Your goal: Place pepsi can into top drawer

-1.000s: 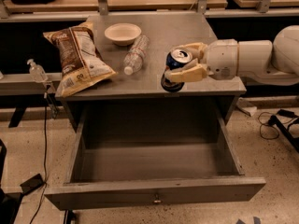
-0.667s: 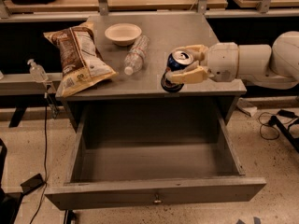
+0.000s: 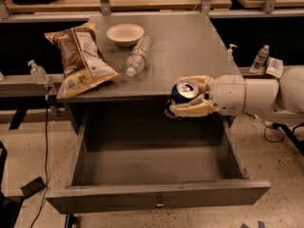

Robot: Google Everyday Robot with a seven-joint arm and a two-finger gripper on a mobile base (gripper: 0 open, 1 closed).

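My gripper (image 3: 186,97) comes in from the right on a white arm and is shut on the pepsi can (image 3: 183,93), a dark blue can with a silver top. The can is held upright in the air just past the front edge of the cabinet top, above the back right part of the top drawer (image 3: 156,194). The drawer is pulled fully open, grey, with a small knob on its front panel, and nothing shows inside it.
On the grey cabinet top (image 3: 190,42) lie a brown chip bag (image 3: 78,58), a white bowl (image 3: 125,33) and a clear plastic water bottle (image 3: 138,56) on its side. A cable (image 3: 45,146) hangs at the left; small bottles stand on side ledges.
The gripper with the can has moved forward and down, from over the cabinet top's front right part to past its front edge, above the open drawer.
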